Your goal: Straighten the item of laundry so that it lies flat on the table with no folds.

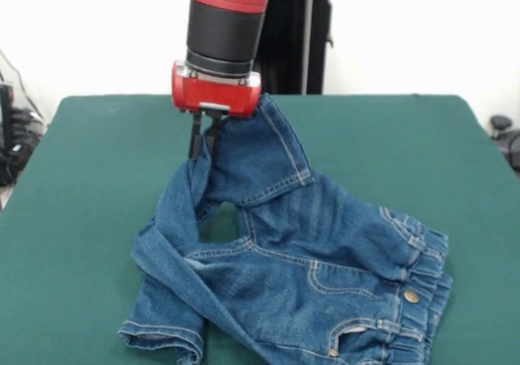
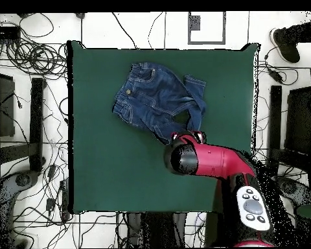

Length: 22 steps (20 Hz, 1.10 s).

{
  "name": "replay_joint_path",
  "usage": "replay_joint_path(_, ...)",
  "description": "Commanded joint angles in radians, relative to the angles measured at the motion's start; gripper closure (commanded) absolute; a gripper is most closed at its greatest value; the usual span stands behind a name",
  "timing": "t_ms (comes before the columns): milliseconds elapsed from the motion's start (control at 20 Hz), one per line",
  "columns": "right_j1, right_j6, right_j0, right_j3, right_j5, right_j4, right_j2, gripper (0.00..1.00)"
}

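Note:
The item of laundry (image 1: 317, 251), a small pair of blue jeans, lies crumpled on the green table (image 1: 81, 186), with its waistband and metal button at the near right. One leg is folded over at the near left. The other leg is pulled up off the cloth, and my gripper (image 1: 203, 141) is shut on a fold of it, just below the red wrist. In the overhead view the jeans (image 2: 151, 97) sit in the upper middle of the table (image 2: 106, 168). The red arm (image 2: 210, 162) reaches to their lower right corner and hides the gripper.
Bare green cloth surrounds the jeans on every side, widest at the left and far side in the front view. Tangled cables (image 2: 28, 52) and dark equipment lie on the floor beyond the table's edges.

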<state>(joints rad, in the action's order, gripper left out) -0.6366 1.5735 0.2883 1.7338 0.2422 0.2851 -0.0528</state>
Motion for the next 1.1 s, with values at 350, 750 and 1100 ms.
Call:
replay_joint_path(350,-0.07,0.012,0.0,0.112,-0.003,0.073,0.221,1.0)
replay_joint_path(750,-0.076,0.052,-0.06,0.074,-0.017,0.09,0.195,1.0)
replay_joint_path(1100,-0.066,0.04,-0.073,0.061,-0.04,0.151,0.176,1.0)
